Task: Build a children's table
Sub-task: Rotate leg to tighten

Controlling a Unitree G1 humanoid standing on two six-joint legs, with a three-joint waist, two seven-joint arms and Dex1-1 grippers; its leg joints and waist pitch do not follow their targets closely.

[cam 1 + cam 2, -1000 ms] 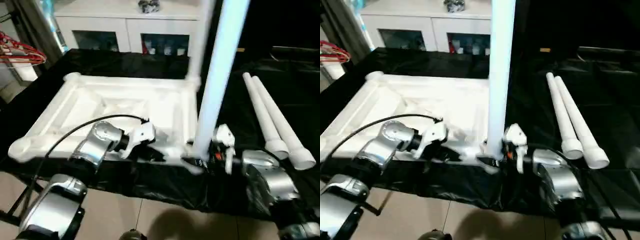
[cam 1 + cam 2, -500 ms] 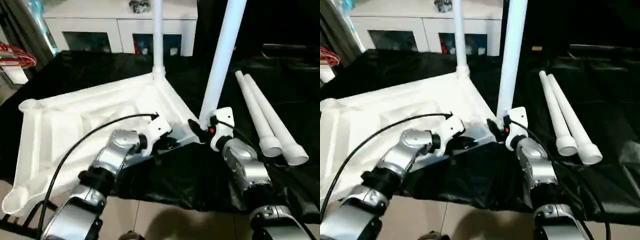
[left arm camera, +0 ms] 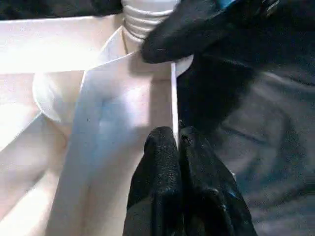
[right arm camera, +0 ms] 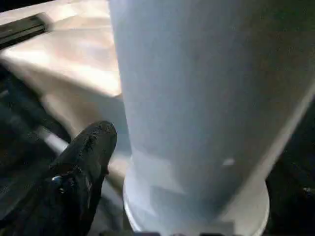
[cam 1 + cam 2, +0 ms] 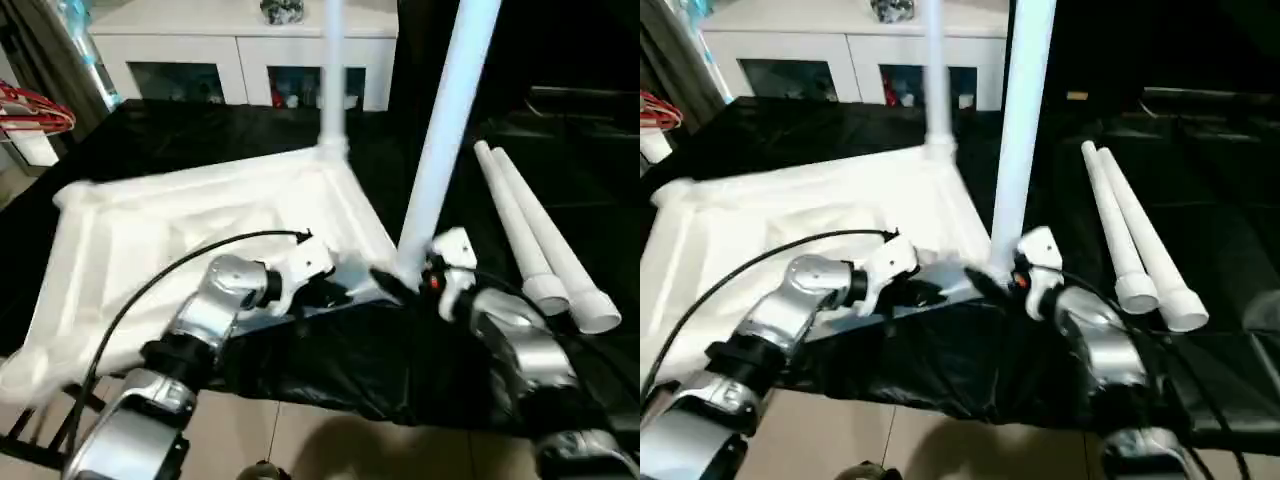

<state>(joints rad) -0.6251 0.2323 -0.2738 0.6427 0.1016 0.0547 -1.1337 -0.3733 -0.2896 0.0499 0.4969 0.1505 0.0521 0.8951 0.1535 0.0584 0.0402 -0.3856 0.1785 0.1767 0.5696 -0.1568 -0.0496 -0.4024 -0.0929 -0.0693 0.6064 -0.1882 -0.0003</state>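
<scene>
White plastic shows first on the left: the tabletop [image 5: 190,235] lies upside down on the bench [image 5: 200,130], which is covered in black, with its ribbed underside up and its near-left corner hanging over the bench edge. The left tool [image 3: 176,142] has its fingers pressed together on the thin edge of the tabletop, close to the near-right corner socket, so it pinches the rim and seems to steady the part.

Further right, the far leg [image 5: 331,75] stands upright in the far-right corner socket. Nearer to the robot, the near leg [image 5: 440,140] stands in the near-right socket, and its threaded end is visible at the socket in the left wrist view. The right tool [image 5: 405,283] is at the foot of this leg with its fingers spread around it; I cannot tell if they touch it.

On the right, two loose legs [image 5: 545,245] lie side by side on the bench, well apart from the tabletop.

I judge the task about half done: two legs are in, and the two sockets on the left side remain empty.
</scene>
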